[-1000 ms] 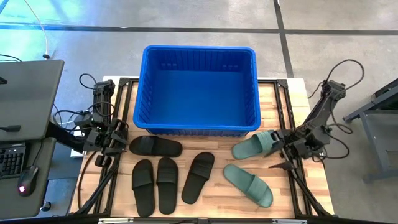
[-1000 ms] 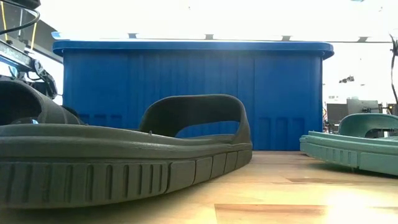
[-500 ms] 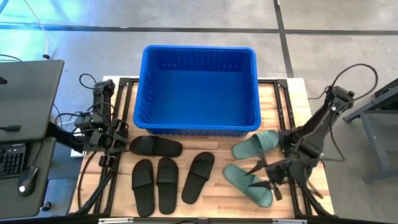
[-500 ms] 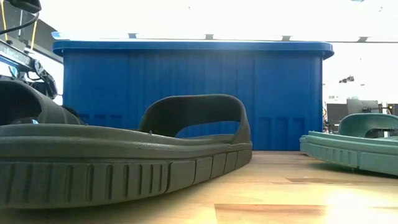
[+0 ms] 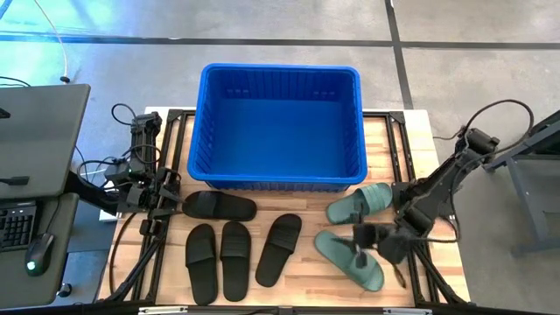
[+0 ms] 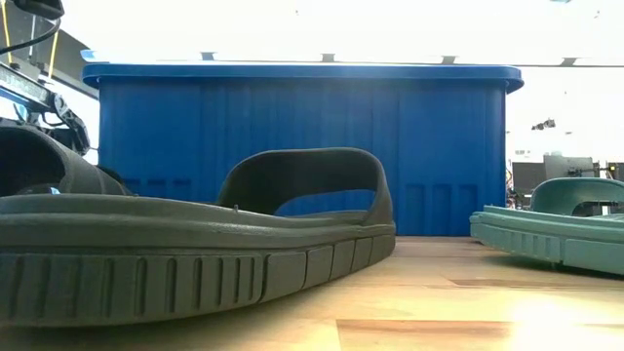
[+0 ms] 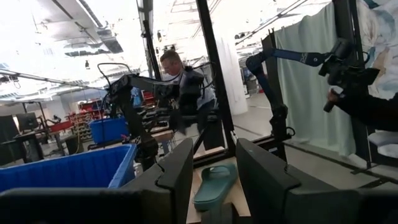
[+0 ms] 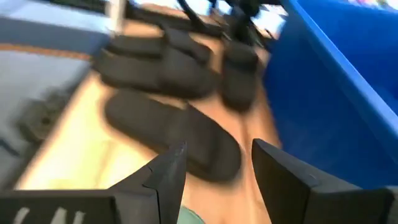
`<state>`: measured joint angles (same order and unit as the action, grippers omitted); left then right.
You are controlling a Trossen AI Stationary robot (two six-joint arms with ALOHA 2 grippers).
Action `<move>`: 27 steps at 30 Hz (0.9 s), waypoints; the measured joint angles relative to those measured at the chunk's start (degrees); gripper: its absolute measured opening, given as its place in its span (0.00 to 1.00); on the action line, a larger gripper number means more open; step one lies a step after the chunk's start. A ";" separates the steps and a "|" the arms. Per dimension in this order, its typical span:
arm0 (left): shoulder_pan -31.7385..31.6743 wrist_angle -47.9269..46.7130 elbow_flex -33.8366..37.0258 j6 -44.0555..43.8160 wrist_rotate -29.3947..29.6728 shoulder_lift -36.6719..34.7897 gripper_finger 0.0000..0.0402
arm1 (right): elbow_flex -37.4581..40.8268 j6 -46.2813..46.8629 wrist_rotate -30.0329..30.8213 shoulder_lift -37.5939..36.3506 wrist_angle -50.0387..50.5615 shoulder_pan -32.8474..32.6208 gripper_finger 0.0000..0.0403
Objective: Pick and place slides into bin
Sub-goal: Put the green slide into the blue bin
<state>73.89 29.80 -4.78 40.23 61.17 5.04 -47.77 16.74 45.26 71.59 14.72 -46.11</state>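
The left gripper (image 7: 213, 180) holds its two dark fingers (image 7: 177, 177) apart with nothing between them. Through the gap lies a sage green slide (image 7: 214, 185) on the wooden table (image 7: 239, 202). The blue bin (image 7: 65, 168) stands beside it. A person (image 7: 186, 93) stands in the room beyond.

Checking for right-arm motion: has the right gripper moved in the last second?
Yes. The right gripper swung from the table's right edge, beside the upper green slide, inward over the lower green slide.
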 joint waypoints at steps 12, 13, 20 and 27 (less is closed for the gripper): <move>0.00 -2.14 0.00 0.21 0.00 0.00 0.29 | 0.00 46.96 -16.57 0.05 28.35 7.53 0.43; -0.02 -2.61 0.00 0.23 0.00 0.00 0.29 | 0.00 48.64 -16.17 0.05 28.20 7.57 0.43; 0.00 -4.46 0.00 0.19 0.11 0.00 0.29 | 0.00 51.16 -13.87 0.05 27.64 7.50 0.43; -0.01 -4.44 0.00 0.20 1.63 0.00 0.29 | 1.08 52.25 -13.41 0.46 26.07 7.64 0.43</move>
<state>73.88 25.36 -4.78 40.43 62.80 5.04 -46.69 68.99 31.85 72.04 40.79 -38.46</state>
